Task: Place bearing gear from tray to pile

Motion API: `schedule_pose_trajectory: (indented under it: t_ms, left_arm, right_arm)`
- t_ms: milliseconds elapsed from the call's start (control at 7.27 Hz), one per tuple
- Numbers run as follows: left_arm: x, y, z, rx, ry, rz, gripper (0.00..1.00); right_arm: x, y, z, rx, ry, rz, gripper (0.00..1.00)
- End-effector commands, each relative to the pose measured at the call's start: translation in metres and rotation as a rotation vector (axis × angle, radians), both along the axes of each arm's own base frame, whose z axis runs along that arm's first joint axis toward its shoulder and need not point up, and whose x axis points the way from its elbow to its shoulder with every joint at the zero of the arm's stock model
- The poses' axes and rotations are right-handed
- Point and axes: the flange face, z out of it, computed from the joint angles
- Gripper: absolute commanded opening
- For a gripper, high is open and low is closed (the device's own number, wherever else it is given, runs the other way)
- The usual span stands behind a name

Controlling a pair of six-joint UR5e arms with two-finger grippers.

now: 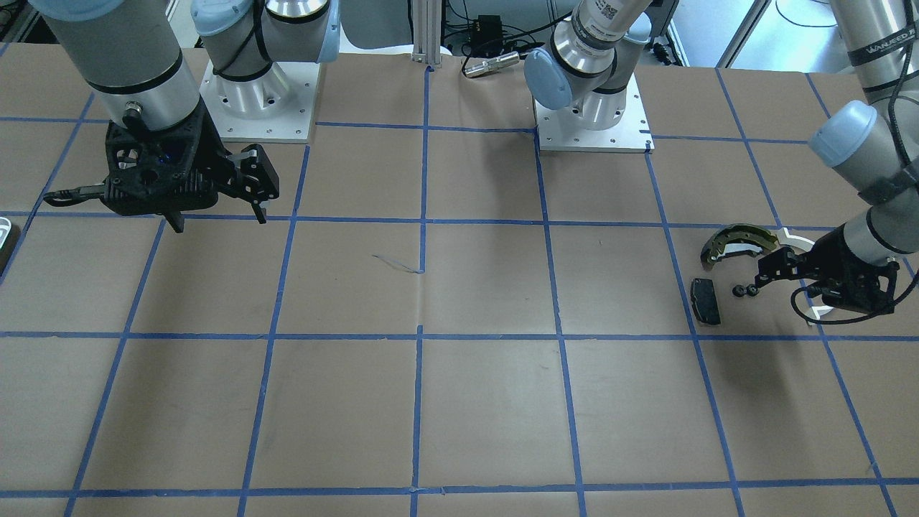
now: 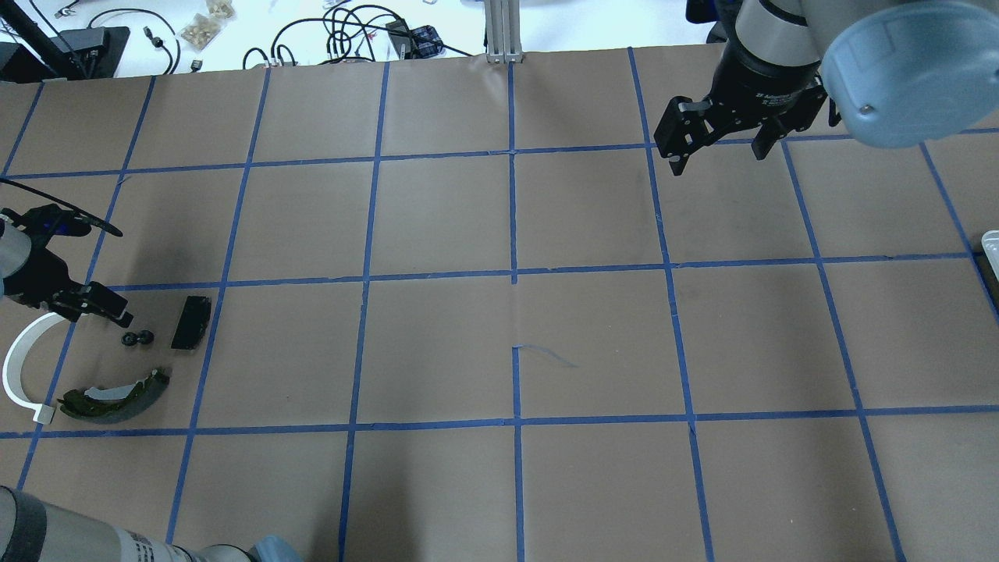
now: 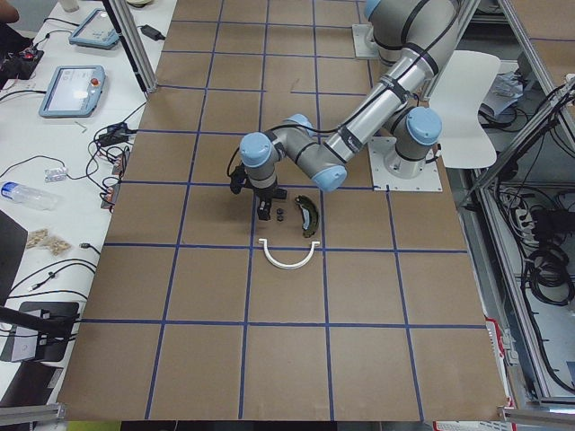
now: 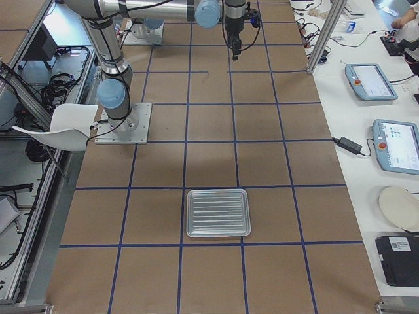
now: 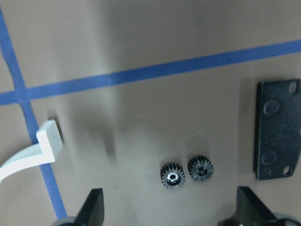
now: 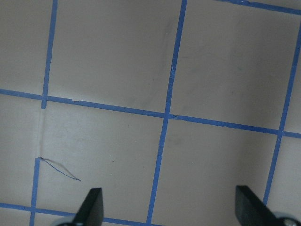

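Two small black bearing gears (image 5: pixel 171 175) lie side by side on the table in the pile, between the black pad (image 5: pixel 277 129) and the white curved strip (image 5: pixel 28 155). They also show in the overhead view (image 2: pixel 136 338). The olive brake shoe (image 2: pixel 117 394) lies close by. My left gripper (image 2: pixel 117 312) is open and empty, just beside and above the gears. My right gripper (image 2: pixel 719 158) is open and empty, hanging over bare table far from the pile. The grey-white tray (image 4: pixel 190 212) stands at the table's right end with nothing in it.
The table is brown paper with a grid of blue tape. The tray's edge (image 2: pixel 991 250) shows at the overhead view's right border. Both arm bases (image 1: pixel 592 115) stand at the table's back edge. Cables and tablets lie beyond the far edge.
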Motion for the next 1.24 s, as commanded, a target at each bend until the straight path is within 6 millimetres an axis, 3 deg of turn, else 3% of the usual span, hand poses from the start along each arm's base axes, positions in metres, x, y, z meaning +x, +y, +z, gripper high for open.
schedule_pose_trajectory:
  t_ms: [0,138,275,688,825,1101]
  left_arm:
    - [-0.076,-0.045,0.098,0.001,-0.019,0.008,1.00]
    - [-0.108,-0.055,0.127,-0.018,-0.026,0.022,1.00]
    - [-0.154,-0.061,0.138,-0.028,-0.019,-0.033,1.00]
    - [-0.300,-0.038,0.172,-0.076,-0.031,0.032,1.00]
    - [-0.326,-0.021,0.184,-0.069,-0.026,0.019,1.00]
    - [-0.338,0.001,0.206,-0.070,0.001,0.021,1.00]
  right_arm:
    - [0.000,0.000,-0.001,0.000,0.001,0.000,1.00]
    - [0.000,0.000,-0.001,0.000,-0.002,0.000,1.00]
    - [0.000,0.000,-0.001,0.001,0.003,0.000,1.00]
    - [0.000,0.000,-0.001,0.002,0.001,0.000,1.00]
    - [0.000,0.000,-0.001,0.002,0.001,0.000,1.00]
    - [0.000,0.000,-0.001,0.002,0.001,0.000,1.00]
